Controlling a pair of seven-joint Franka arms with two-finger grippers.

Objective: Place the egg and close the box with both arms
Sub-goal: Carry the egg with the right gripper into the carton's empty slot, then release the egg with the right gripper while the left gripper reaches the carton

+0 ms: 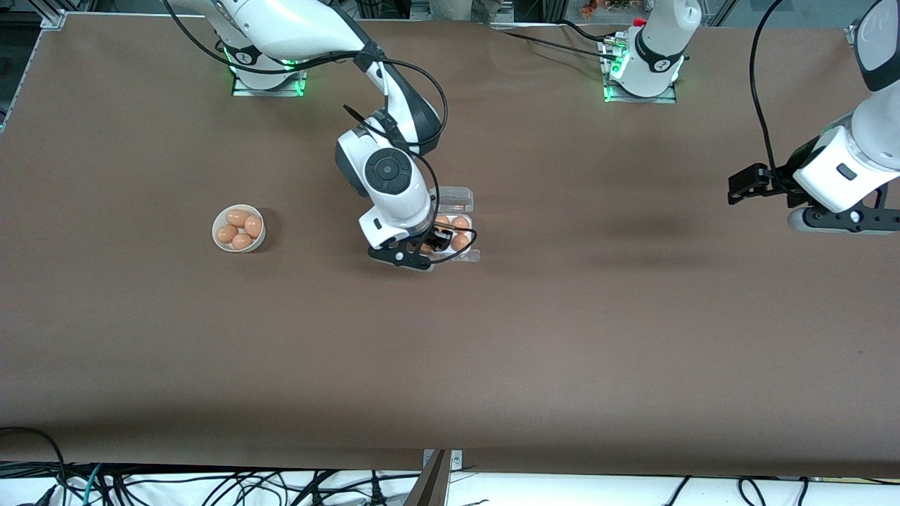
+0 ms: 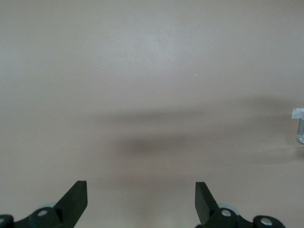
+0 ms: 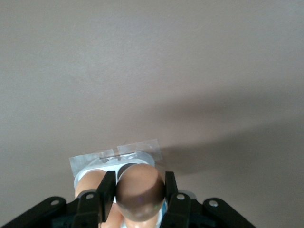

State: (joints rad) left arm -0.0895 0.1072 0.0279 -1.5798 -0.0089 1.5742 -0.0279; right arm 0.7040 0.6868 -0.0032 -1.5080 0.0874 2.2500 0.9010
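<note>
Placing step under way. Right gripper (image 3: 137, 194) clamps egg (image 3: 140, 192), poised over box (image 1: 453, 228), lid open, mid-table. Next: lower egg into free cell, release. Left gripper (image 2: 141, 202) spread, empty, waits over bare table (image 1: 562, 337) toward its own end.

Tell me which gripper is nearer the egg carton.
The right. The right gripper is directly over the egg carton, shut on an egg. The left gripper waits open over bare table at the left arm's end.
</note>
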